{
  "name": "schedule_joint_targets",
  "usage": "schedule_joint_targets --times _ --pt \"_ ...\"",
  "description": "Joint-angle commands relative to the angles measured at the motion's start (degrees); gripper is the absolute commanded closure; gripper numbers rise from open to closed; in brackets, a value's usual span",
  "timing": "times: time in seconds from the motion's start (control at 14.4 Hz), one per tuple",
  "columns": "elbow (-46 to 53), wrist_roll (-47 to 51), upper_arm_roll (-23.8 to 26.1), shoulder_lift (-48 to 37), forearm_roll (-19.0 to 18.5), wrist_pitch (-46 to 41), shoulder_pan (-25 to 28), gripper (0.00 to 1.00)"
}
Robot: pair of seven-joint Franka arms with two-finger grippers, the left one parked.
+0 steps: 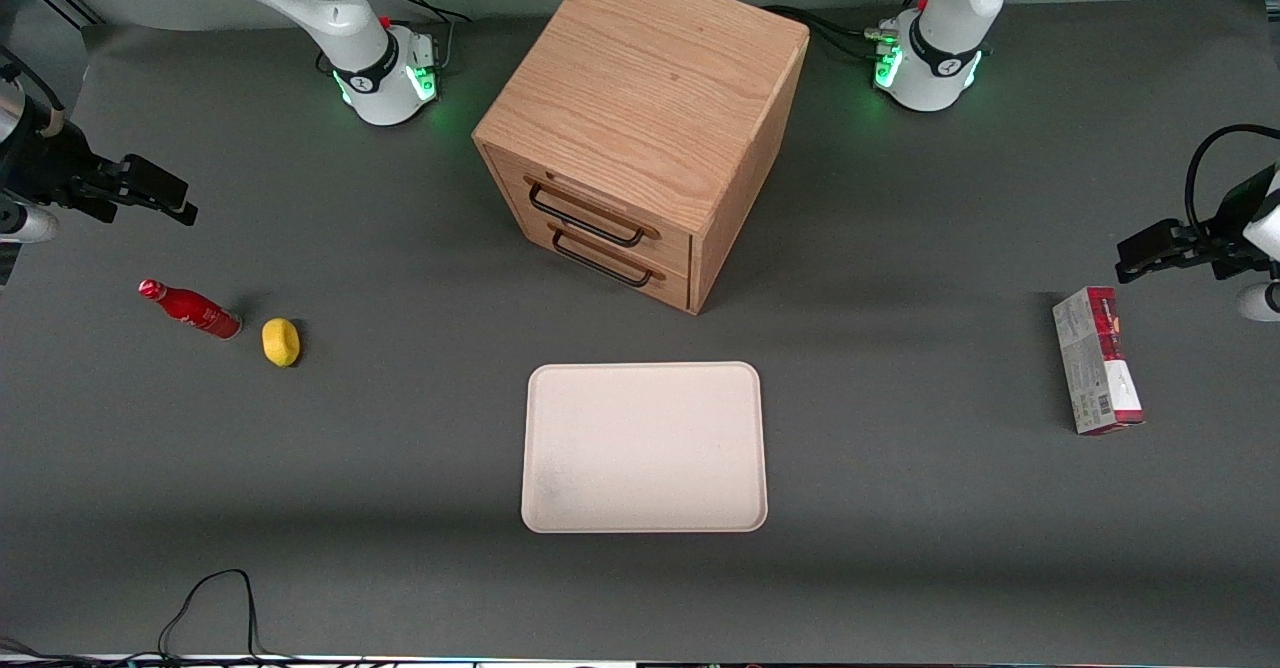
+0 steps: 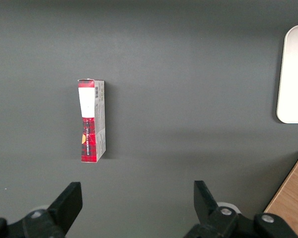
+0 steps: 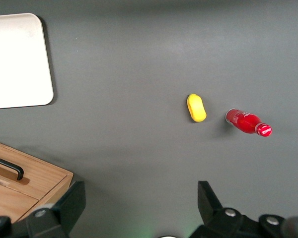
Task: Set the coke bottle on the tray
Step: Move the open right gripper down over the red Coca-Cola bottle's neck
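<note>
Front view shows the tray [image 1: 644, 446] lying flat nearest the camera, close to the middle of the front edge of the worktop [image 1: 900, 568], with nothing on it. Farther from the camera and toward the working arm's end of the worktop, the bottle [image 1: 190, 309] lies on its side on the grey surface, red cap on. A small yellow object [image 1: 281, 341] lies just beside the bottle, apart from it and slightly nearer the camera. Toward the parked arm's end, a red-and-white carton [image 1: 1097, 360] lies on its side. Farther again, in the middle of the worktop, a wooden cabinet [image 1: 640, 128] sits turned at an angle, its two drawers with dark handles facing the front edge. The gripper [image 1: 172, 196] hangs in the air near the working arm's edge of the worktop, farther from the camera than the bottle and well apart from it. Right wrist view shows its two fingers [image 3: 68, 207] spread wide with nothing between them, the bottle [image 3: 248, 122] and yellow object [image 3: 196, 107] side by side on the bare surface.
</note>
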Motion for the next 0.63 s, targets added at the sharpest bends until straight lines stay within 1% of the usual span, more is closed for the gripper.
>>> schedule_joint_targets --times 0.0,0.14,0.21,0.28,0.35,0.42,0.56 --pt "-0.43 1.71 0.64 -0.26 -1.36 0.23 -0.17 0.0" --pt "-0.69 1.18 0.56 0.0 -1.45 0.05 -0.34 0.0" --pt "-2.34 1.09 0.47 0.09 -2.23 0.14 -0.17 0.0" --pt "-3.84 0.92 0.21 0.01 -5.37 0.31 -0.43 0.0" --pt "-5.07 0.39 -0.67 0.01 -6.54 1.36 -0.78 0.0" --pt "-6.91 -1.87 -2.94 0.01 -6.81 4.24 -0.78 0.0" --pt "-11.48 -9.94 -7.86 -0.17 -6.72 10.12 -0.78 0.0"
